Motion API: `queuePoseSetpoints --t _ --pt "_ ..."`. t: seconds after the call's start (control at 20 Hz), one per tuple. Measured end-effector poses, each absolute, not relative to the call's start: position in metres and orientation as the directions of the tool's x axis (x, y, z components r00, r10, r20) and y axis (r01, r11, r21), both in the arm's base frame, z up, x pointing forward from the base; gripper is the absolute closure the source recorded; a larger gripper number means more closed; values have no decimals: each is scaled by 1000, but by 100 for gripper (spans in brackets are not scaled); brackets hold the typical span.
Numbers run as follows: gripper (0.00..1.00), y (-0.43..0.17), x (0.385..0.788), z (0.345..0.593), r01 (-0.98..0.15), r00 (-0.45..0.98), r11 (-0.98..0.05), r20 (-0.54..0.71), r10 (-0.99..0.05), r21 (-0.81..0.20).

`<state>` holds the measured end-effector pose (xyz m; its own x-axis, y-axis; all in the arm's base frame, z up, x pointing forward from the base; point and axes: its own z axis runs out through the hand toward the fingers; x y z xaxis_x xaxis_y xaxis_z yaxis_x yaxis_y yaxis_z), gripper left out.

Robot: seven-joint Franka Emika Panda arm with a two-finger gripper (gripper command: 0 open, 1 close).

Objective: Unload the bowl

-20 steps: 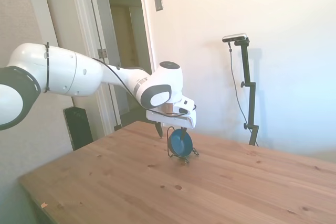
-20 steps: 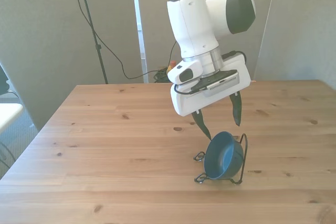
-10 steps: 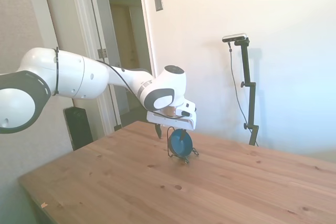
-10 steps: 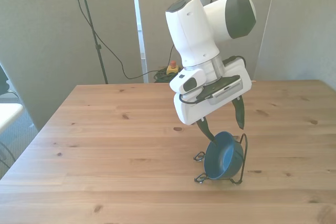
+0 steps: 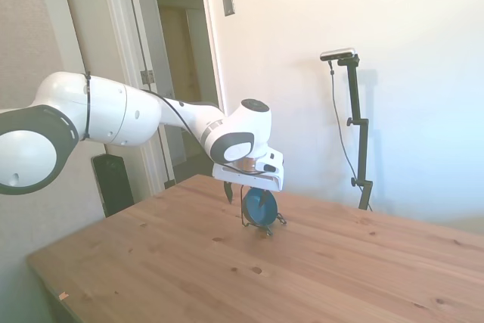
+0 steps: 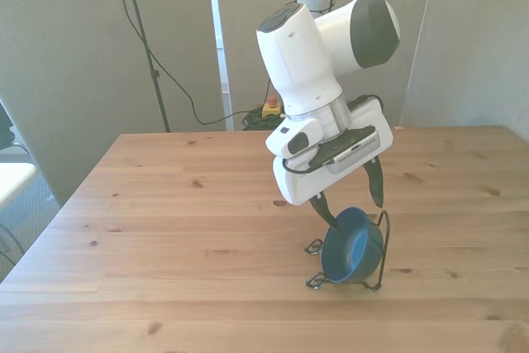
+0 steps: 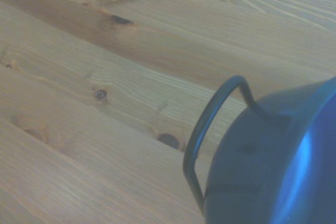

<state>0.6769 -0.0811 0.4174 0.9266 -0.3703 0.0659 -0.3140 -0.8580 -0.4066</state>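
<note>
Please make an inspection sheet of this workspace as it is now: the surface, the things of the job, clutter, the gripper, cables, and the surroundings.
Surface: wooden table, plank top with knots.
Job's things: bowl, dark teal-blue, standing on edge in the wire rack, its hollow toward the front camera.
Clutter: nothing seen.
Gripper: gripper open, tilted, one finger at each side of the bowl's upper rim; contact cannot be told.
Cables: black cable hanging from a thin stand behind the table; another runs along the arm.
Surroundings: plain walls, an open doorway in the side view.
</note>
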Motion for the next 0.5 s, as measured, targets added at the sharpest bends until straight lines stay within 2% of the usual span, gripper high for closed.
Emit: queuePoseSetpoints --t 0.5 --pt "100 -81 677 413 -288 936 -858 65 -346 -424"
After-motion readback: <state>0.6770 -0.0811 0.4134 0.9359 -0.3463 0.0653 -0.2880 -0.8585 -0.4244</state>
